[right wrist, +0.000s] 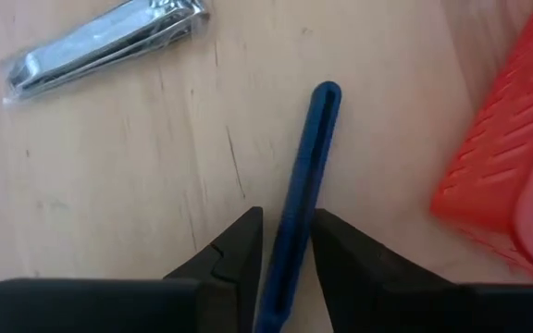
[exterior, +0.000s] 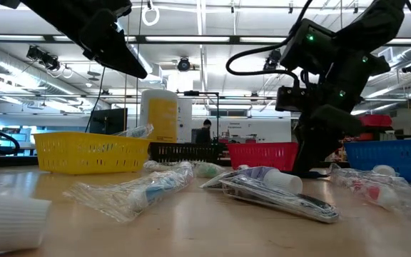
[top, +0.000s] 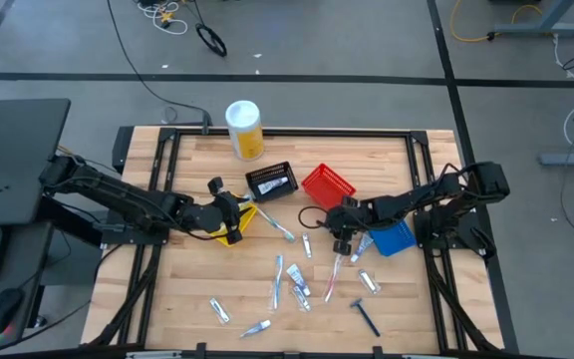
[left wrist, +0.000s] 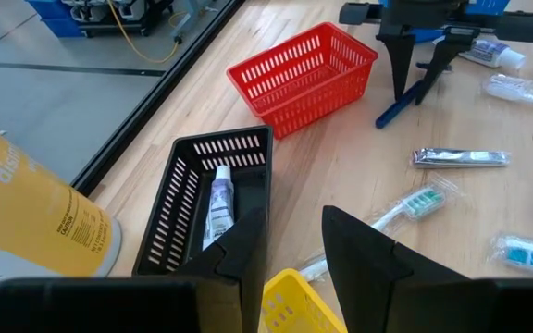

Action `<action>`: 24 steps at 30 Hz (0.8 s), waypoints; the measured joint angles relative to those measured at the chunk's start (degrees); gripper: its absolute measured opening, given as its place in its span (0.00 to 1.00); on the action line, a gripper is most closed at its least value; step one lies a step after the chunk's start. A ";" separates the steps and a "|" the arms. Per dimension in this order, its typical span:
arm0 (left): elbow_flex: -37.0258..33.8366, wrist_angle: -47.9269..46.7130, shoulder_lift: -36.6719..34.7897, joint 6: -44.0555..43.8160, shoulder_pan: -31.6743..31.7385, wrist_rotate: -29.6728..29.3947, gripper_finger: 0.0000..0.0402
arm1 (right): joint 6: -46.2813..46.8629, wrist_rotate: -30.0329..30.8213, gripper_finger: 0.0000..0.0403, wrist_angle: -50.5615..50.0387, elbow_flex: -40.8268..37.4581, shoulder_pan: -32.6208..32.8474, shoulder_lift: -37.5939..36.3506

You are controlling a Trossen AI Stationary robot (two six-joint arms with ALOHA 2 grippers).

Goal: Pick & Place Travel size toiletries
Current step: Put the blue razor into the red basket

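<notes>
My right gripper [top: 342, 242] stands between the red basket [top: 327, 184] and the blue basket [top: 392, 237], pointing down. It is closing on a slim dark blue razor [right wrist: 303, 176]. My left gripper [left wrist: 294, 259] is open and empty, above the yellow basket [top: 232, 231]. A white tube [left wrist: 220, 203] lies in the black basket [top: 270, 181]. Several other toiletries lie flat on the table: a wrapped toothbrush [left wrist: 415, 203], a nail clipper in a packet [right wrist: 109, 42], tubes [top: 292, 281] and a second razor [top: 365, 314]. My right gripper has the dark blue razor's handle [right wrist: 290, 231] between its two fingers, one on each long side. The fingers come from above. The razor is between the fingers, its free end [left wrist: 382, 118] low at the table; I cannot tell whether that end touches the wood.
A big white-and-yellow canister [top: 244, 130] lies at the table's far edge, beside the black basket. The red basket's wall [right wrist: 516, 176] is close beside my right gripper. Wrapped items [exterior: 148, 189] lie scattered over the table's near middle.
</notes>
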 joint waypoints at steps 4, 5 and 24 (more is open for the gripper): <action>0.00 0.01 0.00 0.00 0.00 0.00 0.28 | 0.38 -0.10 0.18 0.04 -0.02 0.11 0.03; 0.00 0.01 0.00 0.00 0.00 0.00 0.28 | 1.05 -0.18 0.16 0.19 -0.02 0.09 0.04; 0.00 0.05 0.02 -0.02 0.00 0.01 0.28 | -5.61 8.11 0.14 26.29 -0.22 -0.05 -4.10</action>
